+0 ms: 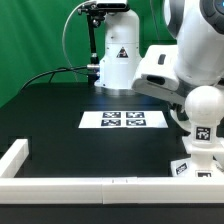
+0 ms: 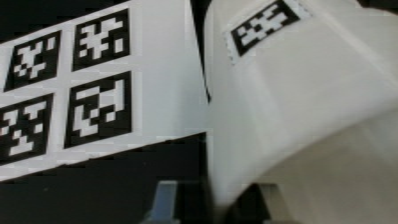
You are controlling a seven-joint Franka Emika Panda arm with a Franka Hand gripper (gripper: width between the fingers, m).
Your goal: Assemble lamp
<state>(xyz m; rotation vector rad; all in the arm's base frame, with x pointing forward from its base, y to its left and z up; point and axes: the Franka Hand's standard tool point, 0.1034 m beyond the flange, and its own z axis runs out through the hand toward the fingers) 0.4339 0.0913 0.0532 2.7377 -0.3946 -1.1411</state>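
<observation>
The white tapered shade (image 2: pixel 294 110), with a tag near its top, fills most of the wrist view. My gripper (image 2: pixel 219 205) stands with one finger on each side of the shade's wall and looks shut on it. In the exterior view the shade (image 1: pixel 155 70) rests on the table under the arm, right of the marker board. My fingers are partly hidden there. The round bulb (image 1: pixel 203 103) sits upright on the blocky base (image 1: pixel 200 152) at the exterior view's right, in front and right of the held shade.
The marker board (image 1: pixel 125 120) lies flat mid-table and shows beside the shade in the wrist view (image 2: pixel 80 90). A white L-shaped rail (image 1: pixel 60 182) runs along the front edge and the left corner. The arm's pedestal (image 1: pixel 118 60) stands at the back.
</observation>
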